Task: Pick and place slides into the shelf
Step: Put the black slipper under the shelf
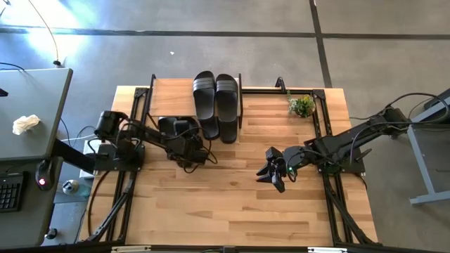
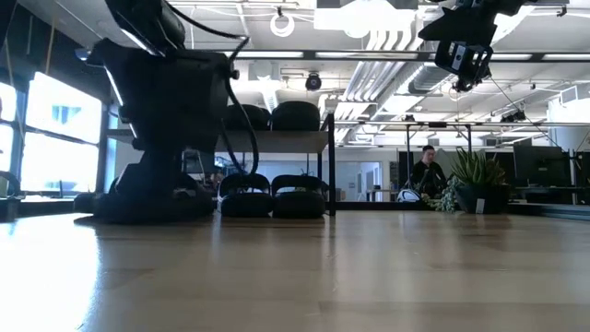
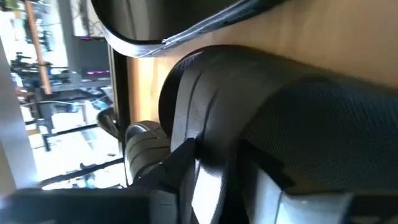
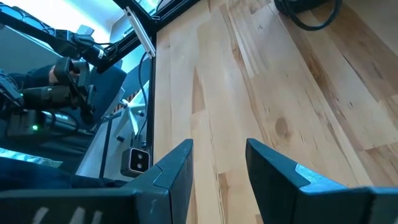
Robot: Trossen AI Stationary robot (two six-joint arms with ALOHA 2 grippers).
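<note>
— So, what's on the table (image 1: 232,204)?
— I see the shelf (image 1: 172,98) at the far edge, with two slides (image 1: 216,105) lying side by side over its right end and another pair (image 2: 272,196) on the tabletop under it.
— And your left gripper (image 1: 190,144)?
— It sits low, just in front of the shelf, pressed close to a black slide (image 3: 261,137); I cannot tell whether it grips it.
— The right gripper (image 1: 275,172)?
— It hangs above bare wood, well apart, its fingers (image 4: 177,168) narrowly parted and holding nothing.

Matt black rubber slides (image 1: 216,104); light wood shelf (image 1: 172,98) top, thin metal frame.
</note>
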